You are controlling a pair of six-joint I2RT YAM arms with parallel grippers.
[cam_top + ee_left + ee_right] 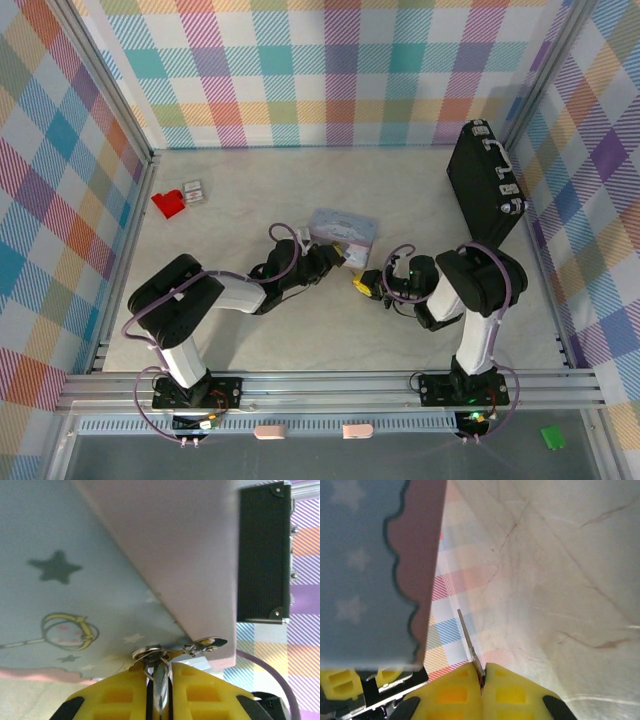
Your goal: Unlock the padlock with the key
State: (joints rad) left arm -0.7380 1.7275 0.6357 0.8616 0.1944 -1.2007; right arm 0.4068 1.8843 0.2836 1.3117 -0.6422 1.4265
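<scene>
My left gripper (345,257) (160,680) is at the near edge of the pastel cartoon tin (342,228) (90,580). It is shut on the padlock (159,672), a small shiny metal piece with brass edges and a ring on top. Most of the padlock's body is hidden between the yellow fingers (120,695). A small brass and dark tab (207,643) juts out beside it. My right gripper (367,285) (482,677) is just right of the left one, shut on the key (468,639). The key's thin blade points up past the tin (365,580), clear of the padlock.
A black briefcase (485,185) (262,555) stands at the back right. A red plastic piece (168,203) and a small box (193,190) lie at the back left. Plaid walls (60,180) enclose the table (330,330).
</scene>
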